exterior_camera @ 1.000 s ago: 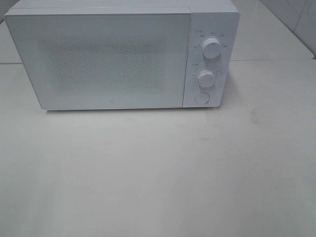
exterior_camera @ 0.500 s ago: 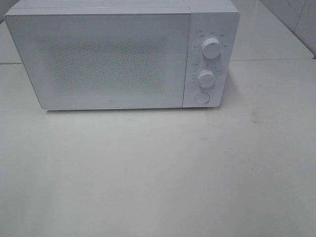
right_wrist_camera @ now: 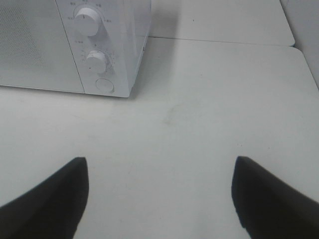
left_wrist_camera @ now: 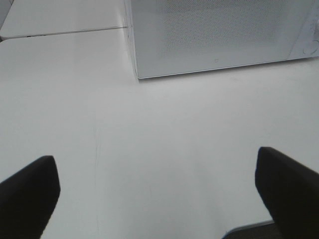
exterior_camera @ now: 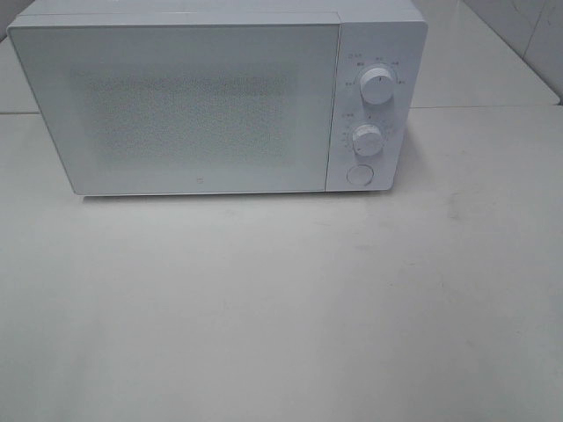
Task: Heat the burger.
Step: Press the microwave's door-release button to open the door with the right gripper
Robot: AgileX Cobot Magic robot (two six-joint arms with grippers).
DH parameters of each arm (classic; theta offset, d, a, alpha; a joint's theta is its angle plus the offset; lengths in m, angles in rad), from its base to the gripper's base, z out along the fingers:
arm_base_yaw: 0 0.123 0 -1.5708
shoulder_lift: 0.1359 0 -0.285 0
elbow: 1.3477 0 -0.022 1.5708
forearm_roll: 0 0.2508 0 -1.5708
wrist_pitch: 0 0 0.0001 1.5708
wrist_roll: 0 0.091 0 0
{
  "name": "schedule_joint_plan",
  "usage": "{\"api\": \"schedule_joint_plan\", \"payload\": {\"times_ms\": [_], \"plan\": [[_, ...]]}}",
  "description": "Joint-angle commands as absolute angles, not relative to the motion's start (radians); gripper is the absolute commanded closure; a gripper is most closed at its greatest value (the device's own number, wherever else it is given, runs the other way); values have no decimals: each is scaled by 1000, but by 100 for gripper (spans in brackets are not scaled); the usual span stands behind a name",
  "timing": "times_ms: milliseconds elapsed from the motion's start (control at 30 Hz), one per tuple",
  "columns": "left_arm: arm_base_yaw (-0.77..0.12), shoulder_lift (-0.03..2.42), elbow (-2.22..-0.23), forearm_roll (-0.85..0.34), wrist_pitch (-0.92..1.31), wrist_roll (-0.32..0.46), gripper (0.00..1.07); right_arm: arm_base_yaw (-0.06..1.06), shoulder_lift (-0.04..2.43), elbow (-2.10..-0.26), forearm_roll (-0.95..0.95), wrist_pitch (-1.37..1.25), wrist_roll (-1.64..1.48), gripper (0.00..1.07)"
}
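Note:
The burger is out of view in every frame. A white microwave (exterior_camera: 202, 97) stands at the back of the table with its door shut; its dotted window shows nothing inside. Its corner also shows in the left wrist view (left_wrist_camera: 219, 35) and its dial side in the right wrist view (right_wrist_camera: 94, 45). My left gripper (left_wrist_camera: 157, 194) hangs open over bare table in front of the microwave, nothing between its black fingers (left_wrist_camera: 30, 191). My right gripper (right_wrist_camera: 159, 196) is open too, empty, off the microwave's dial side. Neither gripper shows in the exterior high view.
The microwave panel carries two round dials (exterior_camera: 376, 86) (exterior_camera: 366, 139) and a round button (exterior_camera: 358, 175). The white table (exterior_camera: 281, 308) stretches in front of it, with a seam to a second tabletop (right_wrist_camera: 224, 20) behind.

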State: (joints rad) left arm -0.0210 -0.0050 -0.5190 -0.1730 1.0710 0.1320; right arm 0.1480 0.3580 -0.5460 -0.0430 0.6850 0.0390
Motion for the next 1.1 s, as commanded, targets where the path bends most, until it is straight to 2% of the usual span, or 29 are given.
{"api": "schedule_joint_plan", "payload": {"times_ms": [33,600,1100], "plan": [[-18,-22,-517,-184,1069,124,7,140,432,-556,-44,582,26,31],[-18,-22,-517,-184,1069,124,7,140,813,-545,-38,228,30,31],[-18,-22,-517,-184,1069,124,7,141,1078,-328,-38,-417,42,31]]}}
